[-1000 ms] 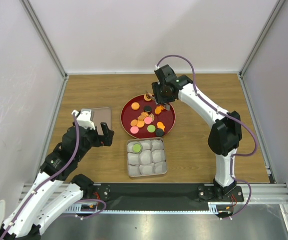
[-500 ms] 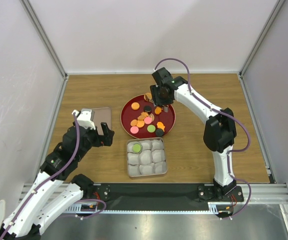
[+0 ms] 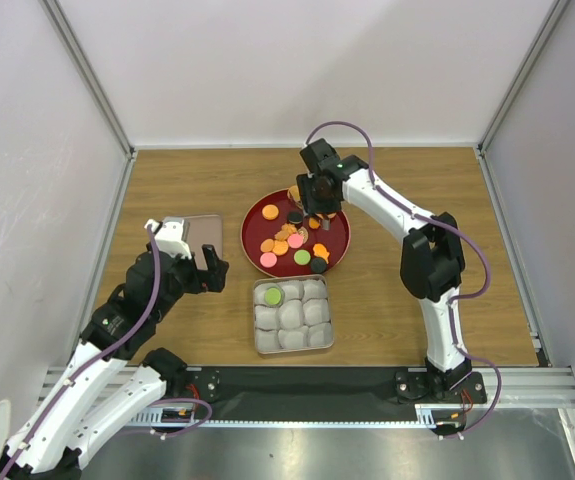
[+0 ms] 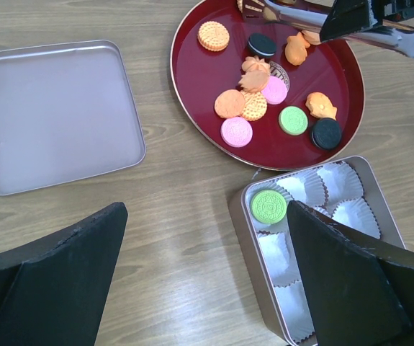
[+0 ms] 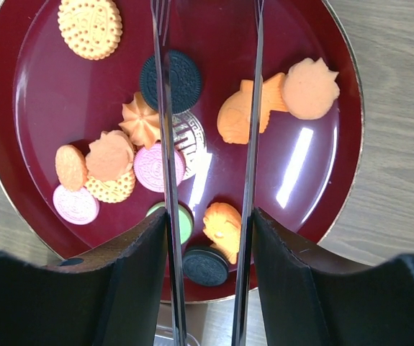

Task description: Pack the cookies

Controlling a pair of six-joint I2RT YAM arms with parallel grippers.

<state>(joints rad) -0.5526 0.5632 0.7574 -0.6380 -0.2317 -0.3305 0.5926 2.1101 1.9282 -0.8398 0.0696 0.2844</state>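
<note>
Several cookies point(image 3: 292, 240) in orange, pink, green and black lie on a round red plate point(image 3: 257, 215). One green cookie point(image 3: 273, 296) sits in the far left paper cup of the square tin point(image 3: 256, 318); it also shows in the left wrist view point(image 4: 268, 206). My right gripper point(image 3: 319, 195) is shut on metal tongs point(image 5: 165, 108), whose two blades stand apart over the plate point(image 5: 48, 94), above a black cookie point(image 5: 171, 78) and an orange one point(image 5: 237, 115). The tongs hold nothing. My left gripper point(image 3: 210, 270) is open and empty, left of the tin.
The tin's flat silver lid point(image 3: 207, 232) lies left of the plate, also in the left wrist view point(image 4: 55, 108). The tin's other cups point(image 3: 302, 318) are empty. White walls and metal posts enclose the wooden table.
My right gripper has moved down a little with the tongs, over the plate. The left arm has not moved.
</note>
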